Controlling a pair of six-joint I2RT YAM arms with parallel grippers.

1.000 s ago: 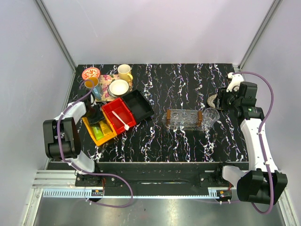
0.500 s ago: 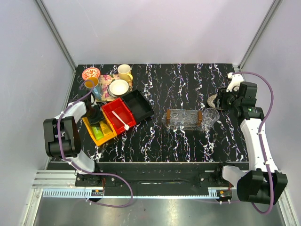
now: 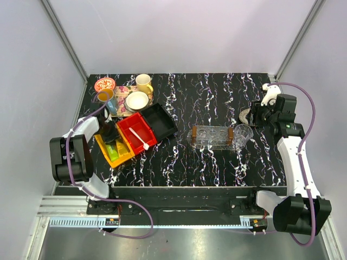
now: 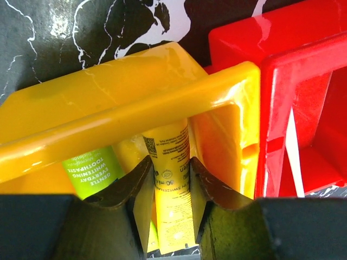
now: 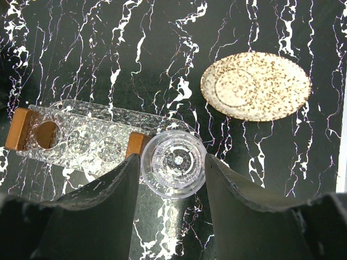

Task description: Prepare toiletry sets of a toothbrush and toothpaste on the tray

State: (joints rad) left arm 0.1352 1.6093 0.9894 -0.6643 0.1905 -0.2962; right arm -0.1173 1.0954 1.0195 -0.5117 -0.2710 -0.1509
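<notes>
Yellow plastic crowds the left wrist view. The rim of the yellow bin crosses the upper ends of both toothpaste tubes and hides them. The left gripper is down inside this bin. Its fingers are nearly together, pressed against the two sides of the orange-yellow toothpaste tube. That tube's long axis runs from the bottom of the frame straight up under the rim. The lime green toothpaste tube lies just beside it on the left, roughly parallel.

There are three bins. The red bin touches the yellow one, and the black bin sits beyond the red.

One toothbrush lies in the red bin. It runs diagonally in the overhead view, with its wider head toward the lower right.

At the upper left of the black marble table is a floral tray carrying several cups.

Right of centre lies the clear tray. One rack with three holes and brown ends sits on it. One clear glass stands at the rack's right end. One speckled plate lies near it, toward the upper right.

The right gripper is partly open and grips nothing. In its own camera the glass shows between its fingers. Overhead, the gripper sits apart from the glass, over the plate's edge.
</notes>
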